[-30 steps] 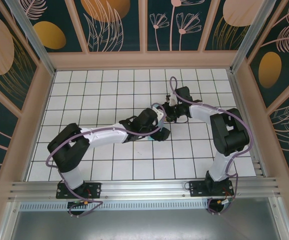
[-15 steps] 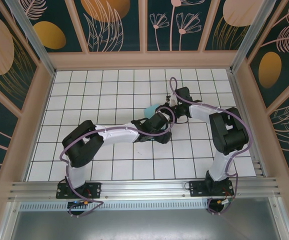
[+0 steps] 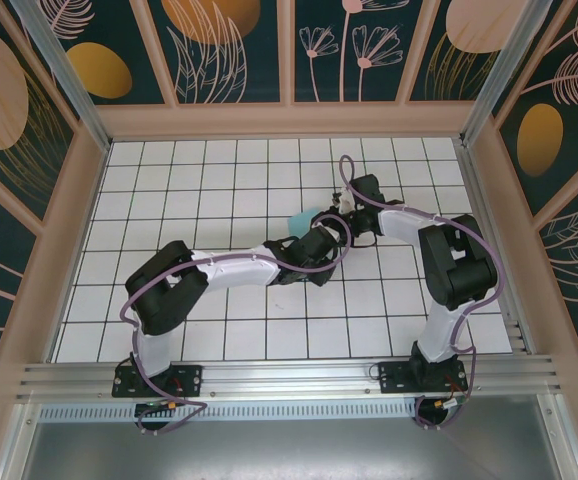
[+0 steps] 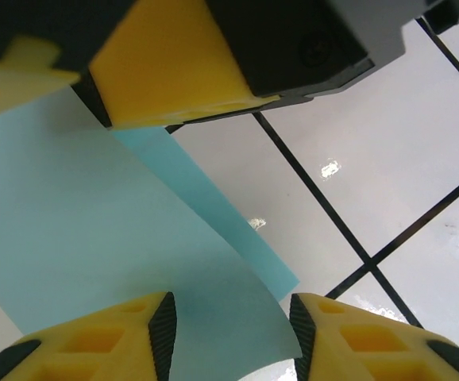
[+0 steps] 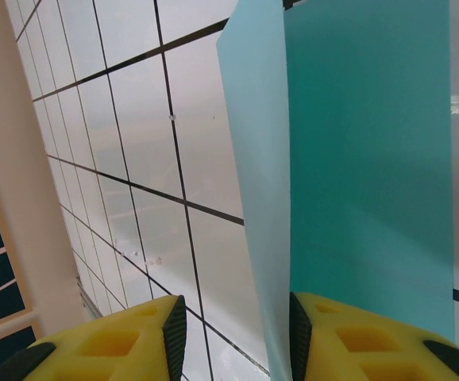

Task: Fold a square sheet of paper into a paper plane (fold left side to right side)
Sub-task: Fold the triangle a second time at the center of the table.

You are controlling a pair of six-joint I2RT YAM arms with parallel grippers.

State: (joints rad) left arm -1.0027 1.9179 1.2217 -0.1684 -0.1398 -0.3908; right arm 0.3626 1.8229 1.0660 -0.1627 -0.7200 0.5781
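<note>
The square sheet of paper (image 4: 79,230) passes between the left fingers (image 4: 118,337) and the right fingers (image 5: 372,341), both pairs narrowly parted.

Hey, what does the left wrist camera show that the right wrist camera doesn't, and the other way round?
Left wrist's own: the right gripper seen from outside at the top of the picture, yellow fingers on a black body, with the left gripper at the bottom edge. Right wrist's own: the beige enclosure wall, and the sheet of paper standing up as a darker turquoise face beside a paler flap. Shared: the turquoise paper reaching down to that camera's own yellow fingers, jaws apart, over the white grid table.
</note>
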